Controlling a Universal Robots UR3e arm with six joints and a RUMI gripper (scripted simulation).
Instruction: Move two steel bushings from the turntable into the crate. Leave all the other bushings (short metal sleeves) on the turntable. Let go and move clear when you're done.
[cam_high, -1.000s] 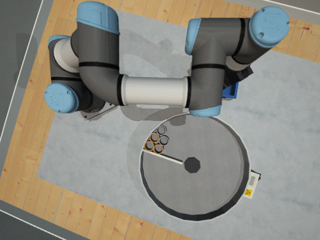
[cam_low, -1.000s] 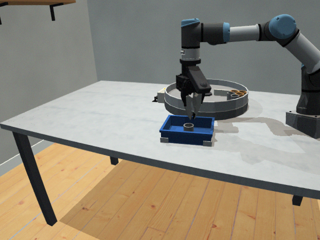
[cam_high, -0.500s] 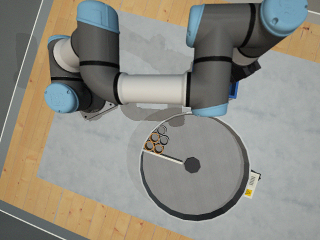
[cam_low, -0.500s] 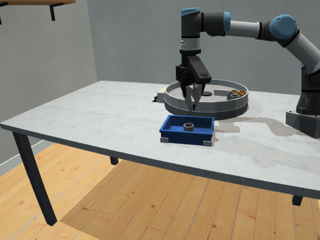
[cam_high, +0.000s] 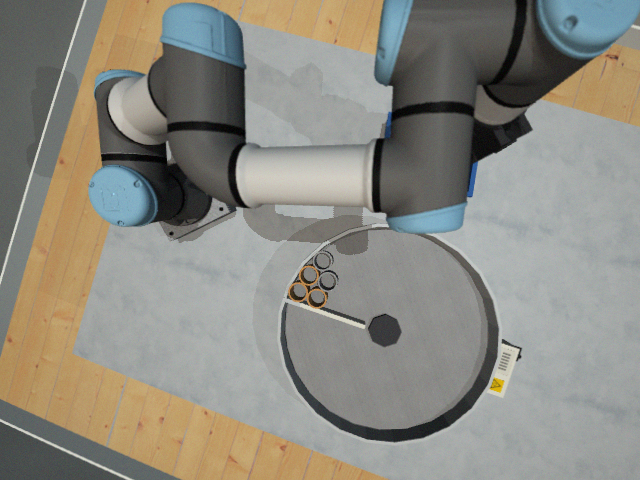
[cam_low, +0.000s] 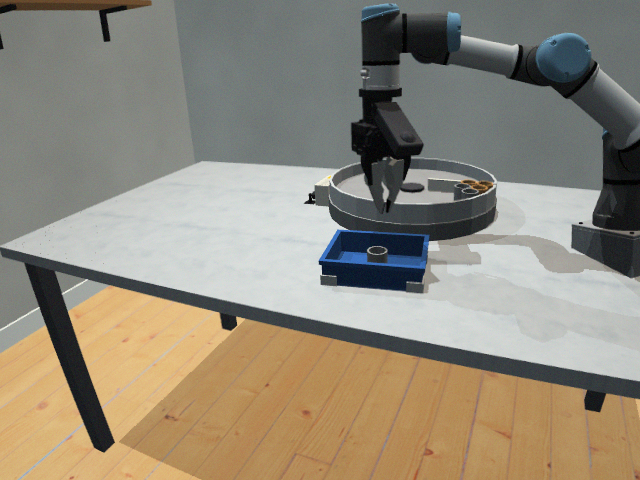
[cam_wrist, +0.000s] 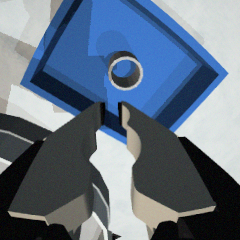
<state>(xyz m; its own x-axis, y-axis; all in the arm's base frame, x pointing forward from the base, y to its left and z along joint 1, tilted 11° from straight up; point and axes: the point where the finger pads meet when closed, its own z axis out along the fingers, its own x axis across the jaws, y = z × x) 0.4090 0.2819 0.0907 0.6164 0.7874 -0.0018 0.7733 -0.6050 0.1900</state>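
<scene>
One grey steel bushing (cam_wrist: 125, 72) stands upright inside the blue crate (cam_wrist: 196, 75), directly below the narrowly shut, empty hand (cam_wrist: 111, 111). Two more steel bushings (cam_high: 324, 260) stand upright on the round grey turntable (cam_high: 439, 320), touching three orange-rimmed ones (cam_high: 309, 275), well away from the hand.
</scene>
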